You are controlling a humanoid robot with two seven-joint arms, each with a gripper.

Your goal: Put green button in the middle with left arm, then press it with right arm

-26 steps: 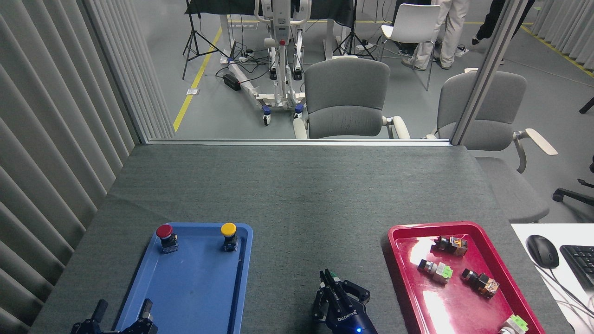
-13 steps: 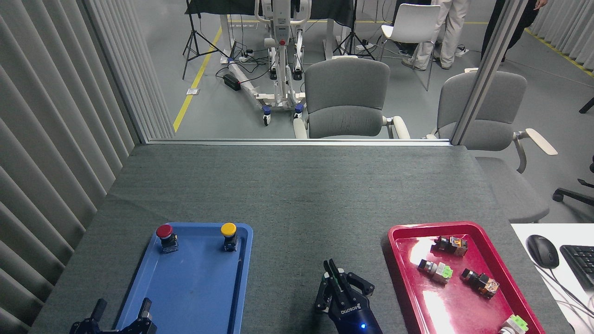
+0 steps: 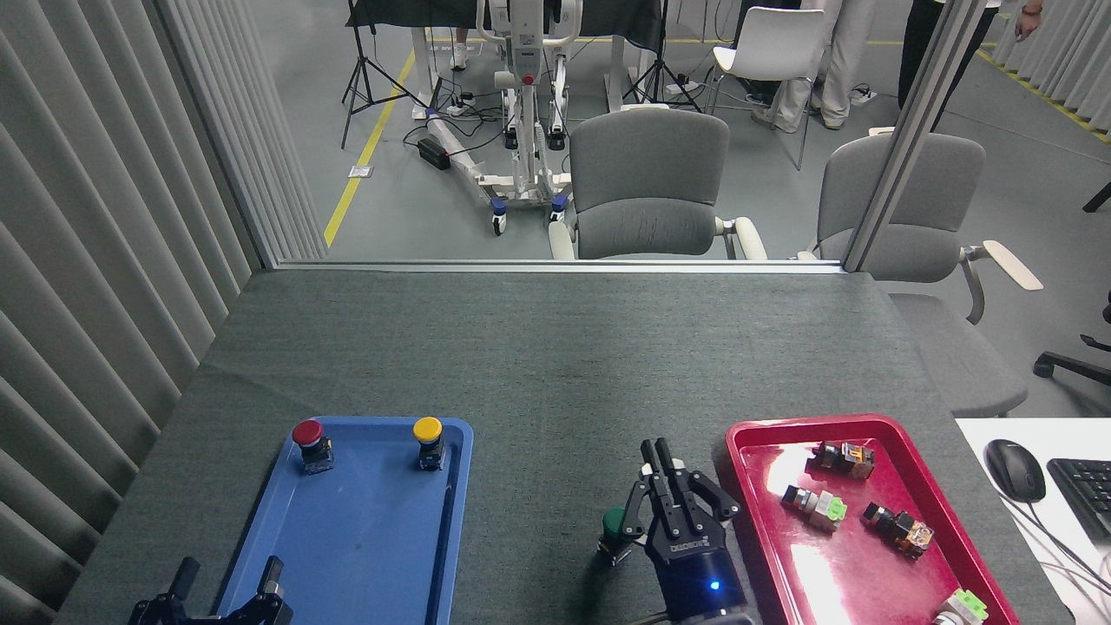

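One green button [image 3: 614, 523] sits lower centre on the counter [image 3: 555, 365], just left of the right tool [image 3: 673, 486], whose fingers are close together, holding nothing.

The table [image 3: 555, 365] wears a matt, felt-like grey cloth. On it, the red tray [image 3: 868, 573] looks like glossy plastic with bright glare; the blue tray [image 3: 364, 538], left of the red one, is duller, smooth plastic.
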